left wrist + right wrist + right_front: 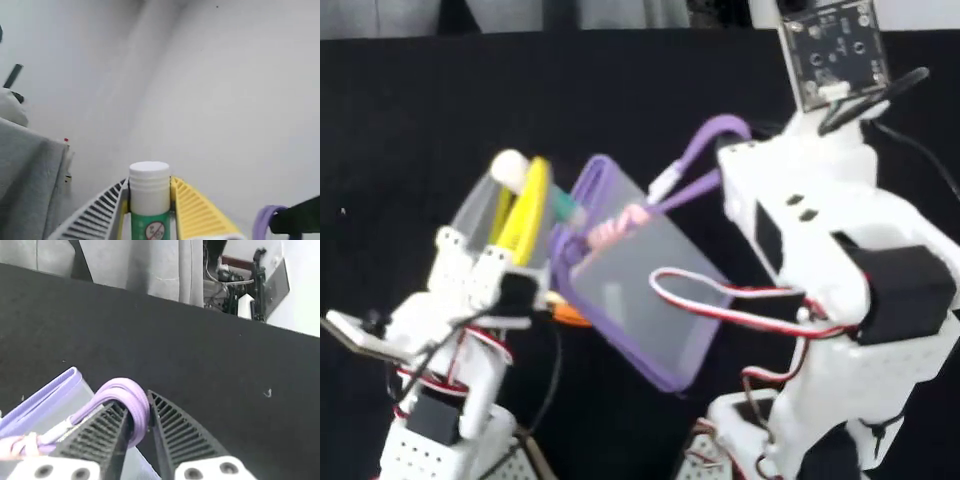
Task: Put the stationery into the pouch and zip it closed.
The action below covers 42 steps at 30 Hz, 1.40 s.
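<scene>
In the high view, the left gripper (508,195) is seen at centre left, its grey and yellow fingers clamped narrowly on a glue stick (512,168). The stick's white cap is turned to the upper left, and its green end lies just beside the upper left edge of the pouch (640,290). In the left wrist view the stick is seen at bottom centre, pinched between the two fingers.

The purple, clear-sided pouch is placed at the middle of the high view, tilted down to the right over the black table (440,100). A pink cord (615,225) is seen at its top edge. Its purple loop (125,390) is pinched by the right gripper (137,402), whose black fingers are closed around it, at the bottom centre of the right wrist view. A small orange item (570,317), which cannot be identified, is seen by the pouch's lower left edge.
</scene>
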### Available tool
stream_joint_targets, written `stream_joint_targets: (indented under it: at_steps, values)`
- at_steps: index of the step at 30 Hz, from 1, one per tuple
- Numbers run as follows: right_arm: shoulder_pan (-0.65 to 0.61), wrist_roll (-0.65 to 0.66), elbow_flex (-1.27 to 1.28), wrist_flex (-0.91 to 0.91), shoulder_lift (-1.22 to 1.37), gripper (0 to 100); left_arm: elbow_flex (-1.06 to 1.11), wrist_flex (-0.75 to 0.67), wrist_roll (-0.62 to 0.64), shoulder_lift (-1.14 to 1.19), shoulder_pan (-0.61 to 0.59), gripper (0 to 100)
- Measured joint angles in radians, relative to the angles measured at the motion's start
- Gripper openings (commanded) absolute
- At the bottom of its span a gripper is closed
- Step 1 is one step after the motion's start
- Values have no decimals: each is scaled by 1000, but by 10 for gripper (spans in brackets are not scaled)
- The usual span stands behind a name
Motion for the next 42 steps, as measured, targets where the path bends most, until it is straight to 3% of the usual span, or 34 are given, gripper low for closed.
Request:
stream_joint_targets:
  at_steps: [3, 9, 16, 25, 31, 39, 42]
  values:
    - [12, 23, 20, 3, -17, 11, 0, 0, 0, 0, -63, 30]
    - [15, 112, 130, 3, -196, 11, 2, 0, 2, 0, -74, 30]
    - [15, 201, 275, 3, -359, 11, 2, 2, 98, 0, -84, 30]
    - [256, 262, 416, 3, -462, 11, 2, 3, 117, 0, -84, 30]
    - [270, 272, 503, 3, -459, 11, 2, 3, 117, 0, -84, 30]
    - [270, 273, 508, 3, -460, 11, 2, 3, 118, 0, 87, 30]
    - [270, 273, 512, 3, -462, 11, 2, 3, 81, 0, 97, 30]
